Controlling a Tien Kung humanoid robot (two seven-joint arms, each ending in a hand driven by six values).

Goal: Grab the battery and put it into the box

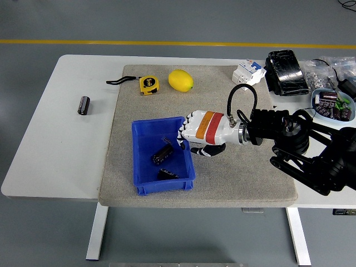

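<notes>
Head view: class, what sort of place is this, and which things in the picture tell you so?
Probably a workshop or robot test lab: a grey floor with a yellow line, a tape measure on the table, and a tray of electronic parts at its right end.

A: colours near the fingers (185, 132)?
B: blue box (146, 130) just left of them, dark batteries (162, 154) inside. White hand (196, 133), orange and red bands. Yellow lemon (181, 80) beyond.

1. The blue plastic box (141, 161) stands on the grey stone-like mat (239, 178), near its front left.
2. Two dark cylindrical batteries (162, 154) lie in the box.
3. The white-and-black robot hand (194, 133) is at the box's right wall.
4. The yellow lemon (181, 80) and yellow tape measure (148, 84) lie behind the box.
5. A third dark cylindrical battery (83, 104) lies left of the mat on the white table (50, 150).
</notes>
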